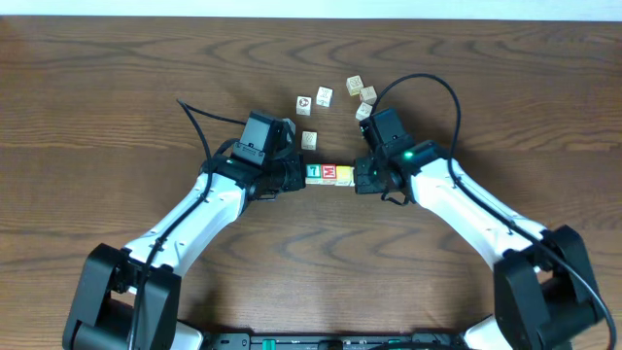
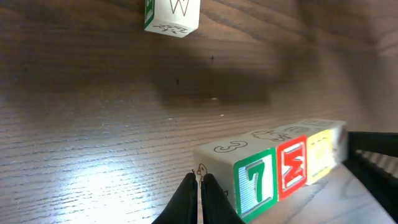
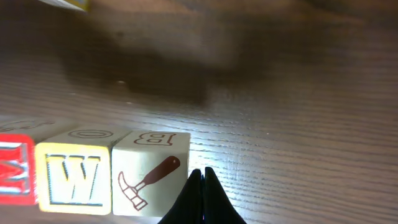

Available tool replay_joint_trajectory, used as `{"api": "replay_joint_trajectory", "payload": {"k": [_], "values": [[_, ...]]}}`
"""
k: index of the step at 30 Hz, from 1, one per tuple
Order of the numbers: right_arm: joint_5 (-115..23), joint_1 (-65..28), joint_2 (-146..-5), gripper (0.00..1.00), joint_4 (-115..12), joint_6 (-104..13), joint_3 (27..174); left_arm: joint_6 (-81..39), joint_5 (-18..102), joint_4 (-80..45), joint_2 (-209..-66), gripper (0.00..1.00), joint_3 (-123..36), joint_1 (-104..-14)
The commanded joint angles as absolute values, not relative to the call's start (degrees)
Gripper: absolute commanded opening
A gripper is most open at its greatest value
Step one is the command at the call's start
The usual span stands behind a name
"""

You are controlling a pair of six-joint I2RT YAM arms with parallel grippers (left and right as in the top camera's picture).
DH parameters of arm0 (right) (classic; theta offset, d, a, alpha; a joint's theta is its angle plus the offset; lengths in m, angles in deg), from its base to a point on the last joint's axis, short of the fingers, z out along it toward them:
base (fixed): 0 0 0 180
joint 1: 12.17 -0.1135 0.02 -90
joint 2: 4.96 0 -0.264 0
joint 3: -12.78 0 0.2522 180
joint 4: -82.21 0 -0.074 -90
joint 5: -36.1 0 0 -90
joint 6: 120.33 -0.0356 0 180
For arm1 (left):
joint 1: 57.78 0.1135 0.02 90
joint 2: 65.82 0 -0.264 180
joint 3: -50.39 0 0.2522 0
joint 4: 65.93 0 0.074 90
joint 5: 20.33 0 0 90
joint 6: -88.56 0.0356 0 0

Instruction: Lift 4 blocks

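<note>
Four blocks form one tight row between my two grippers. In the left wrist view the green block [image 2: 249,180] with a 7 is nearest, then the red block [image 2: 292,168], the yellow-orange block [image 2: 320,158] and the white block [image 2: 339,146]. My left gripper [image 2: 200,180] is shut, its tips against the green end. My right gripper [image 3: 203,174] is shut too, pressed on the white block [image 3: 149,177] with a hammer picture, beside the yellow-orange block [image 3: 74,177] and the red block [image 3: 15,171]. Overhead, the row [image 1: 329,173] spans left gripper [image 1: 296,175] to right gripper [image 1: 362,177]. Whether it touches the table I cannot tell.
Several loose cream cubes with small pictures lie beyond the row: one [image 1: 308,140] close behind it, others [image 1: 304,104], [image 1: 325,96], [image 1: 355,85], [image 1: 368,94], [image 1: 363,111] farther back. One cube [image 2: 172,14] shows at the top of the left wrist view. Cables loop over both arms.
</note>
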State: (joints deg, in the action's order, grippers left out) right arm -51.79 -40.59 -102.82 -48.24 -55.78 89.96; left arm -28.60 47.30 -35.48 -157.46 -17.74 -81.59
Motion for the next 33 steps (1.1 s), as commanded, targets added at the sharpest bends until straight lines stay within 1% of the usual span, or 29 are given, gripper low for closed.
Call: {"api": "replay_joint_trajectory", "payload": {"k": [1,21,33], "values": [[-37.76,-45.27,-102.82,0.01,-50.95,-56.46,92.37,-28.3,36.26,-36.8,-157.96,0.06,-19.07,-85.57],[-36.88,-45.16,-102.82,0.01,-51.3,-56.55,92.39,-28.27,36.24,-35.92,-159.18,0.08,-19.07,-85.57],[-35.57,-45.16,-102.82,0.01,-51.24,-59.28,92.39,-28.32,36.19,-35.44,-159.9,0.07,-19.07,-85.57]]}}
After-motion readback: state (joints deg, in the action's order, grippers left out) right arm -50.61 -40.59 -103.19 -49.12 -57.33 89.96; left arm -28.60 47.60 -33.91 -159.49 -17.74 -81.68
